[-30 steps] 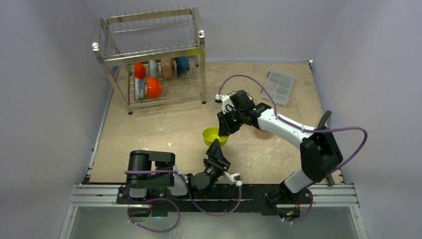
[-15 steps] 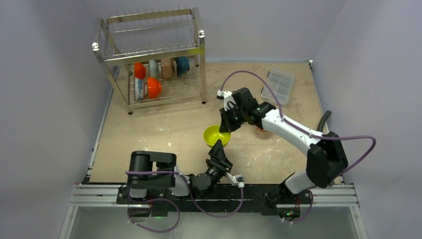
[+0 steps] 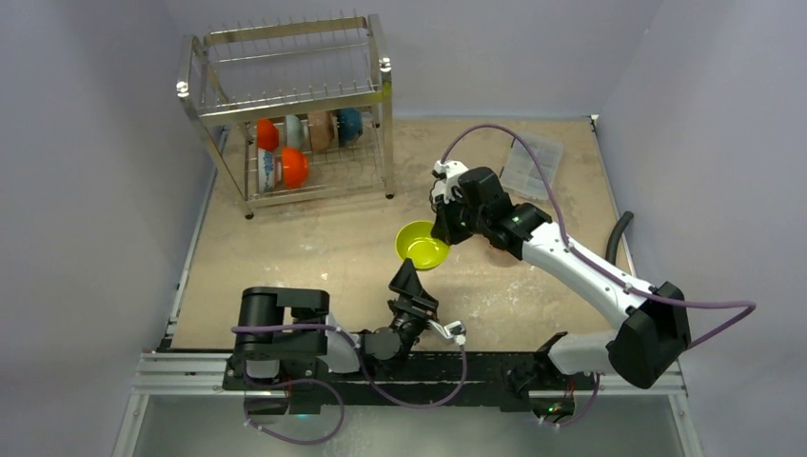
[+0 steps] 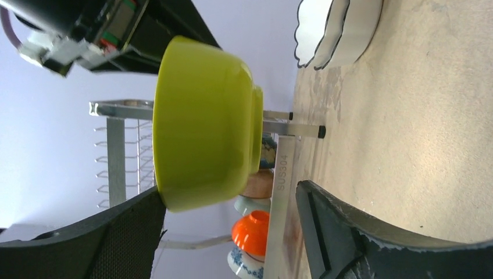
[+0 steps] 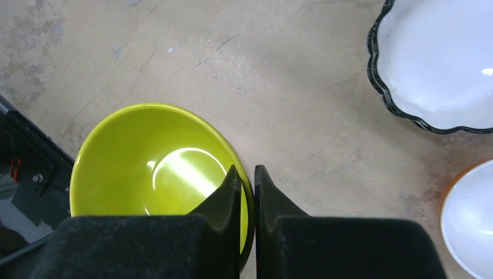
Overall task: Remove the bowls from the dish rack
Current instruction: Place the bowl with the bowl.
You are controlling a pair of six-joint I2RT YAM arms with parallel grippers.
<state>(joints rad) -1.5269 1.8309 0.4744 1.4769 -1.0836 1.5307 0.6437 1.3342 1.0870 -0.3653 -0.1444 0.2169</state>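
Note:
My right gripper (image 5: 247, 171) is shut on the rim of a yellow-green bowl (image 5: 151, 163), one finger inside and one outside. In the top view that bowl (image 3: 423, 244) hangs mid-table, with the right gripper (image 3: 443, 231) at its far right edge. My left gripper (image 3: 407, 281) is open just in front of the bowl (image 4: 203, 122) and holds nothing. The dish rack (image 3: 285, 105) stands at the far left. Its lower tier holds an orange bowl (image 3: 294, 168), a blue-patterned one (image 3: 265, 171), a second orange (image 3: 267, 134), a tan (image 3: 319, 130) and a teal one (image 3: 349, 125).
A white scalloped bowl (image 5: 442, 64) and an orange bowl with a white inside (image 5: 471, 221) sit on the table to the right of the held bowl. A clear plastic compartment box (image 3: 533, 162) lies at the far right, partly behind the right arm's cable.
The right gripper closed on the yellow-green bowl's rim and lifted it and moved it slightly farther from the bases. The left gripper opened wider and let the bowl go.

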